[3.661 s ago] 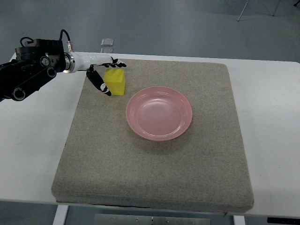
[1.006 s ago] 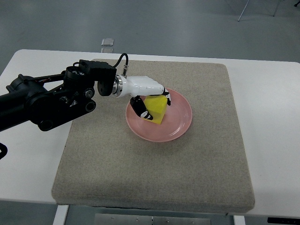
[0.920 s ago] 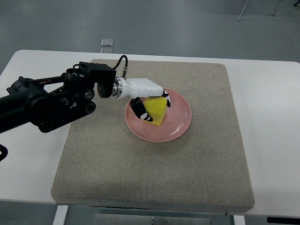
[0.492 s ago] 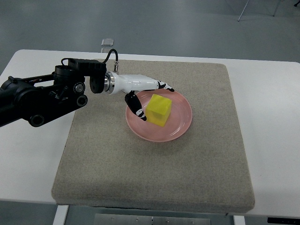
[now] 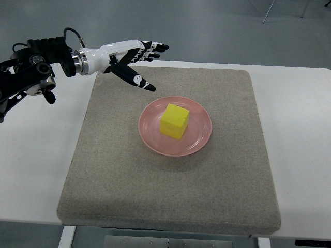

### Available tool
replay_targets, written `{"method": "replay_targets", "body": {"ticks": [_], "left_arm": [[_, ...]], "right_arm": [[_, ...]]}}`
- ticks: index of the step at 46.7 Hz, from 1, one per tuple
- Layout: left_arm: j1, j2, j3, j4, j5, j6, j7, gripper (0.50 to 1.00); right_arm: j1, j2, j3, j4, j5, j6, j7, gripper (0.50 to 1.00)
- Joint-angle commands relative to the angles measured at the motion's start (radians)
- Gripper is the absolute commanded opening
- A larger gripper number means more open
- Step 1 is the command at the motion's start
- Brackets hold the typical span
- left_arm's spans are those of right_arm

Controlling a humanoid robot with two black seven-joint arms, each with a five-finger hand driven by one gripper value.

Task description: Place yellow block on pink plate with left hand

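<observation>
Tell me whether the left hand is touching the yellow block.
Apart. The top view shows the left hand open, up-left of the plate, bare mat between it and the block.

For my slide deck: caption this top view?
Yellow block on pink plate; open left robot hand above mat corner.

Left robot hand (image 5: pixel 129 57) splayed, empty

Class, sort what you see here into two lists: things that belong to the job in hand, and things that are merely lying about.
Belonging to the job:
- yellow cube block, resting in the plate
- round pink plate
- left hand, open, raised clear of the plate

Merely lying about:
- grey felt mat
- white table
- small grey square object on the floor
</observation>
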State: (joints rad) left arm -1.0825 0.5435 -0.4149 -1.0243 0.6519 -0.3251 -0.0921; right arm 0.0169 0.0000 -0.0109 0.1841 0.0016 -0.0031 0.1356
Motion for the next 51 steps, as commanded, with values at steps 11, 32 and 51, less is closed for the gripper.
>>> {"method": "replay_targets", "body": {"ticks": [11, 32, 51], "left_arm": [[0.035, -0.022, -0.013, 0.243, -0.498, -0.020, 0.000, 0.996], [0.202, -0.016, -0.065, 0.348, -0.788, -0.286, 0.017, 0.996], [0.185, -0.048, -0.074, 0.374, -0.824, -0.286, 0.087, 0.996]], "right_arm": [[0.000, 0.000, 0.000, 0.000, 0.000, 0.000, 0.001, 0.924], [0.000, 0.000, -0.001, 0.000, 0.000, 0.000, -0.001, 0.924], [0.000, 0.000, 0.000, 0.000, 0.001, 0.000, -0.001, 0.924]]}}
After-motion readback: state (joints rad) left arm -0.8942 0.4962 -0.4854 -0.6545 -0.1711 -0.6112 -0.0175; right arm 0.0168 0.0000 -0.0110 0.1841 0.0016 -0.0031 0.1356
